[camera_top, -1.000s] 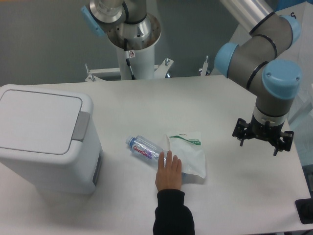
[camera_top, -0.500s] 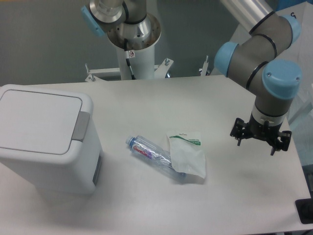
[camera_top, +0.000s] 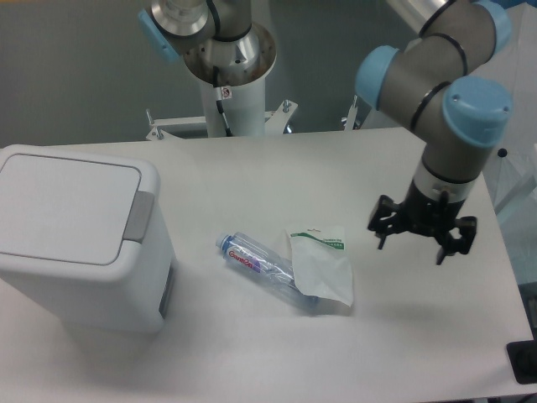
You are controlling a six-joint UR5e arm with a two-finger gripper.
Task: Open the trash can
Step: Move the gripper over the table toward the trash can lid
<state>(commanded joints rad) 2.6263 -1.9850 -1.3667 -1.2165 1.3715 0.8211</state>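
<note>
Hand spread wide, holding nothing | trash can lid shut | bottle label unreadable

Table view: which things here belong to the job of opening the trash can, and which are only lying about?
For the job:
- trash can, lid closed
- grey push-latch on its right edge
- gripper, far to the right, holding nothing

Only lying about:
- plastic bottle, on its side
- white bag, overlapping the bottle

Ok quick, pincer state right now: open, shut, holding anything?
Pincer: open and empty, hanging above the table to the right of the bag, far from the trash can.
</note>
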